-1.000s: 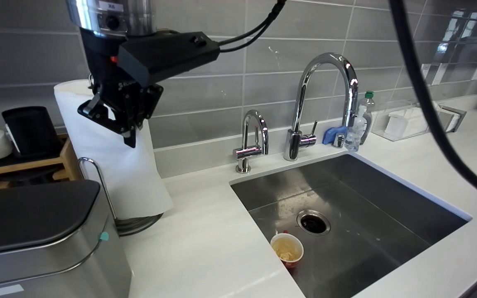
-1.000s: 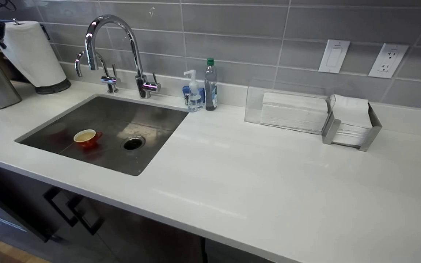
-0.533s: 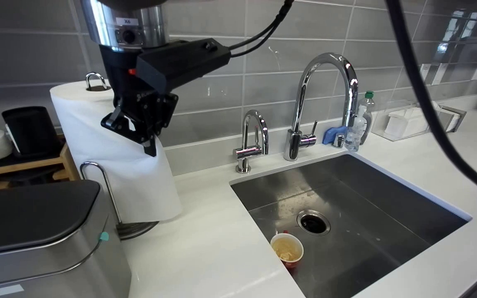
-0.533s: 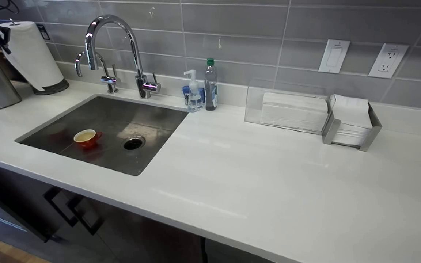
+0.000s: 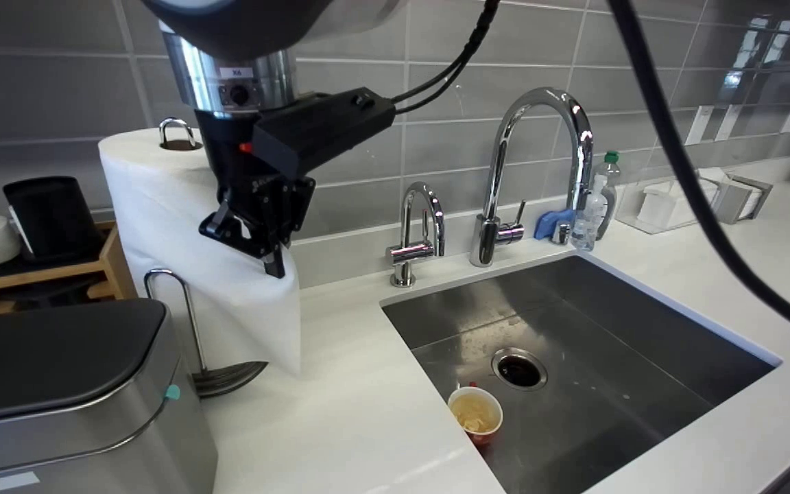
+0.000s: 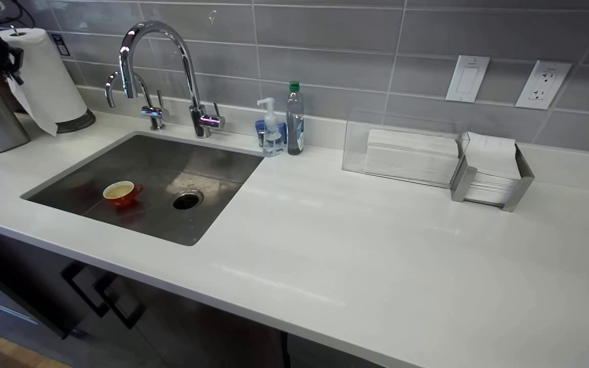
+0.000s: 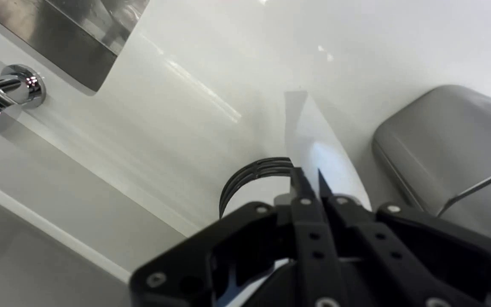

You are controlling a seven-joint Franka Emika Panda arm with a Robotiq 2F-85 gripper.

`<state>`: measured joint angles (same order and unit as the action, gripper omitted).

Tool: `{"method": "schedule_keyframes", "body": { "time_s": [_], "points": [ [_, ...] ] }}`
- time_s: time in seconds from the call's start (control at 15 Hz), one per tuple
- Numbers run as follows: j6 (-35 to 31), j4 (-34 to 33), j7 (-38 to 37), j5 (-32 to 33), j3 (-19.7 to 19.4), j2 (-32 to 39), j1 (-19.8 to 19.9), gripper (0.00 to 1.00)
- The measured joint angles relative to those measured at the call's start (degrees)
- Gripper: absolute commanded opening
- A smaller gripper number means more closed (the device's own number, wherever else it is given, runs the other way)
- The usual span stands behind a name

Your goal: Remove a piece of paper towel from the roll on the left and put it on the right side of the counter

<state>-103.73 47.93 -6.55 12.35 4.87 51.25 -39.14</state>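
Glossy surface [image 5: 347, 418] is carrying the roll [image 5: 155, 206], at whose three o'clock, in an exterior view, the tool [image 5: 274, 265] is pinching the piece of paper towel [image 5: 271, 312], probably needing a sharp, level tug.

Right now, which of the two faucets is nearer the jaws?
The short faucet, standing between the paper towel roll and the tall faucet; the tall one is farther off.

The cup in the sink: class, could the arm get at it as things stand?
Probably not yet: the end effector seems to pinch the sheet, which looks joined to the roll. Once freed, it likely could; the cup sits uncovered in both exterior views.
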Motion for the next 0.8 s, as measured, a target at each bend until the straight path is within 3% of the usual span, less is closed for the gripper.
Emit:
{"method": "schedule_keyframes", "body": {
  "time_s": [0.47,0.8],
  "points": [
    [0.68,2.06,0.87,-2.11,0.5,3.15,1.16,0.0],
    [4.75,2.11,1.21,-3.69,0.76,5.54,1.89,0.0]
  ]
}}
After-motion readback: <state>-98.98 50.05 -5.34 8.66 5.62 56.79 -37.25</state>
